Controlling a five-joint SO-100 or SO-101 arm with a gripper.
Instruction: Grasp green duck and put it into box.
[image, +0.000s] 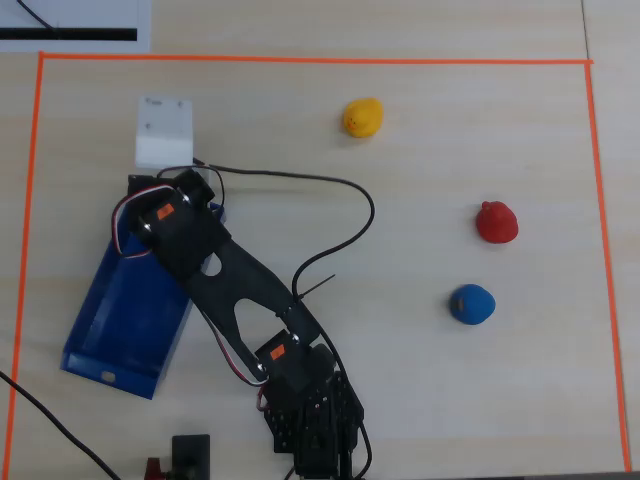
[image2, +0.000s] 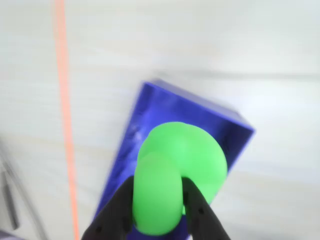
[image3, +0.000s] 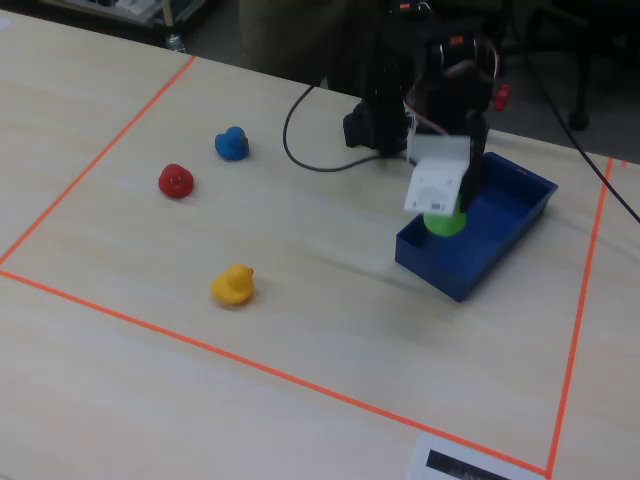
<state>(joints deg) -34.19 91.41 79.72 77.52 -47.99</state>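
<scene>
The green duck (image2: 175, 175) is clamped between the 2 dark fingers (image2: 117, 210) of the claw (image2: 157, 210) and is held just above the near end of the blue box (image3: 500, 215), which lies directly beneath the claw in the fixed view.

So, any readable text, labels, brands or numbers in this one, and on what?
None can be read.
White sheet at the table edge: a black strip with pale marks, too small and blurred to read.
Orange stickers on the arm's motors: no legible print.
Small pale label on the box: too small to read.
Green duck, held in the gripper: no marking shows.
</scene>
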